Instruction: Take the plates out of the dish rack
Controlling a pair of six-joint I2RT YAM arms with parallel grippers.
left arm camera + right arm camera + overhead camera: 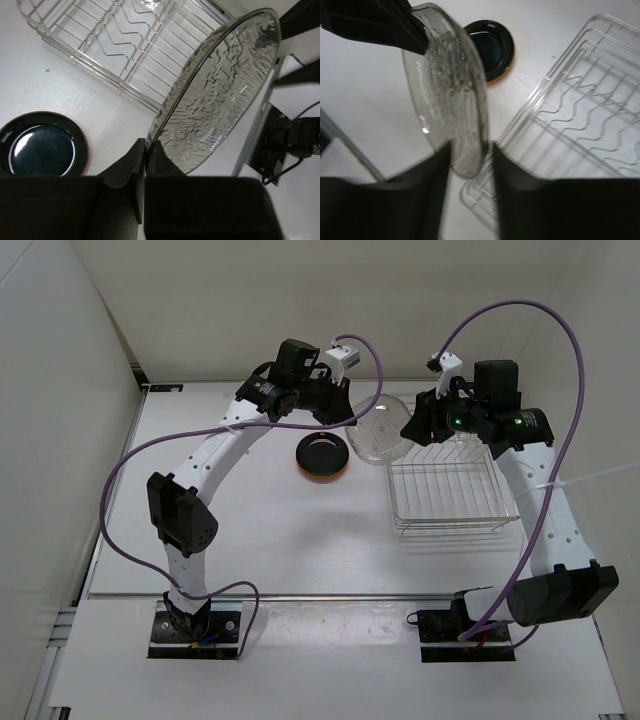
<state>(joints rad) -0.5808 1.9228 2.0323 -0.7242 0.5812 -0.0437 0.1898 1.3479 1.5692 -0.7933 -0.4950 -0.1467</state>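
Beside the dish rack (445, 498), mid-handover, the left claw (145, 144) pinches the clear plate (220, 95); the right claw (470, 150) stands spread. Next, probably: lower it onto the black plate (42, 150).

Top camera looks down from behind; both wrist cameras, close in, share the clear plate (220, 95) and rack (102, 71)

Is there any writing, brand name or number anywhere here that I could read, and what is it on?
None can be read.
The clear plate, the black plate and the dish rack bear no writing.
A green light glows on the right arm, but it is no sign.
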